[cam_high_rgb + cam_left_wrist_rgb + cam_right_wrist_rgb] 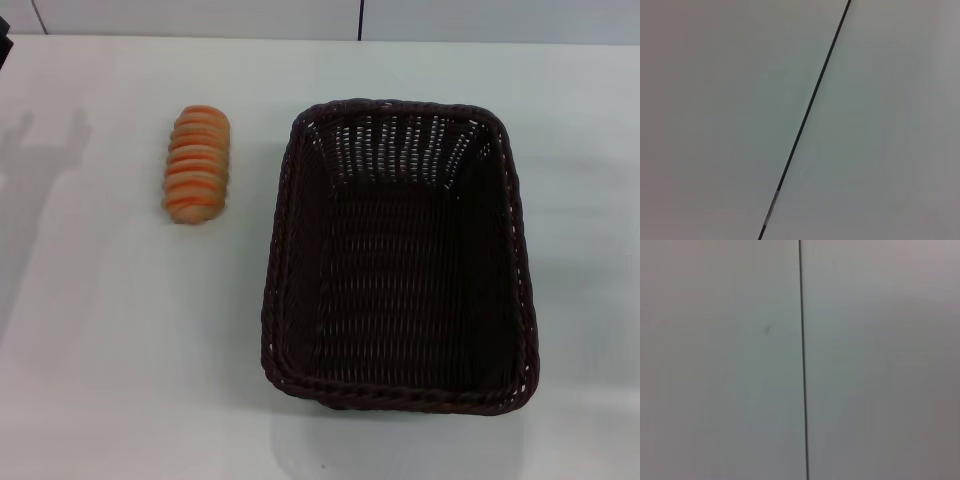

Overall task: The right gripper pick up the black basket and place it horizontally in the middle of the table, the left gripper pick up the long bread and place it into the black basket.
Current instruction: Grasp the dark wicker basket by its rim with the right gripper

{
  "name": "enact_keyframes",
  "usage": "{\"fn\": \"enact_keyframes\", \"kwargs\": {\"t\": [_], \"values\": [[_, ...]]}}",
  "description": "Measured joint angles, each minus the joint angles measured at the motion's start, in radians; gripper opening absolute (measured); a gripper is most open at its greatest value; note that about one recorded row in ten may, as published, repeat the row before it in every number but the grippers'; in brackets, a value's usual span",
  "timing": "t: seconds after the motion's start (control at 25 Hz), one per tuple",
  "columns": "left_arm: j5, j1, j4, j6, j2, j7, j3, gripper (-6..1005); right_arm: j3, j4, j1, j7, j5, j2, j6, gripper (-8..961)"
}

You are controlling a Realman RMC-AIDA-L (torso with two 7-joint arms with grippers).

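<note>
basket: black basket stands on the white surface, right of centre in the head view, long axis running 12 to 6 o'clock. Upright and empty.
basket handling: judged light for its bulk, woven wicker, fairly stiff but with some give at the sloping open-weave walls. Braided rim is thick and textured, so slip is unlikely.
basket grasp: rim is judged the best hold, pinched across one wall. The 3 o'clock long side is nearest the right arm. A hold near the middle of that side should limit tilt; a corner hold would likely let it swing. A turn is needed to lay it crosswise.
bread: long bread lies at about 10 o'clock from the basket, well apart from it, long axis near 12 to 6.
bread handling: judged light and soft, ridged crust, dented easily by hard squeeze. Best taken across the narrow width at mid-length, gentle closure.
left claw: open. Its wrist camera shows only a plain pale panel with a dark seam.
right claw: not seen in any view; state cannot be told. Same kind of panel and seam.
progress: nothing picked up yet.
</note>
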Motion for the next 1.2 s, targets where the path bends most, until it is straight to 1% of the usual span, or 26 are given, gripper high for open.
{"fn": "enact_keyframes", "kwargs": {"t": [0.16, 0.28, 0.32, 0.44, 0.84, 0.96, 1.0, 1.08, 1.16, 1.2], "values": [[0.0, 0.019, -0.017, 0.014, -0.008, -0.002, -0.003, 754, 0.007, -0.002, 0.003, 0.002, 0.0, 0.0, 0.0, 689], [0.0, 0.022, -0.018, 0.019, -0.01, -0.006, 0.001, 753, 0.008, -0.002, 0.005, 0.003, -0.001, 0.0, -0.002, 687], [0.0, 0.024, -0.018, 0.02, -0.016, -0.004, 0.002, 753, 0.008, -0.002, 0.005, 0.002, -0.001, 0.0, -0.004, 686], [0.0, 0.024, -0.018, 0.021, -0.02, 0.003, 0.001, 753, 0.009, -0.002, 0.005, 0.002, -0.001, 0.0, -0.005, 684], [0.0, 0.027, -0.034, 0.023, -0.019, -0.002, 0.003, 750, 0.002, 0.018, -0.009, -0.002, -0.002, 0.005, 0.007, 677], [0.0, 0.029, -0.04, 0.022, -0.017, -0.003, 0.008, 750, 0.003, 0.059, -0.031, -0.005, -0.002, 0.007, 0.055, 675], [0.0, 0.03, -0.041, 0.021, -0.014, -0.003, 0.013, 750, 0.007, 0.099, -0.045, -0.009, -0.002, 0.006, 0.102, 674], [0.0, 0.031, -0.042, 0.021, -0.013, -0.003, 0.014, 749, 0.008, 0.121, -0.052, -0.015, -0.002, 0.004, 0.126, 673], [0.0, 0.034, -0.044, 0.022, -0.013, -0.003, 0.016, 749, 0.009, 0.179, -0.071, -0.071, 0.0, 0.003, 0.178, 671], [0.0, 0.04, -0.051, 0.023, -0.012, -0.003, 0.016, 748, 0.009, 0.249, -0.092, -0.16, 0.005, 0.005, 0.234, 671]]}}
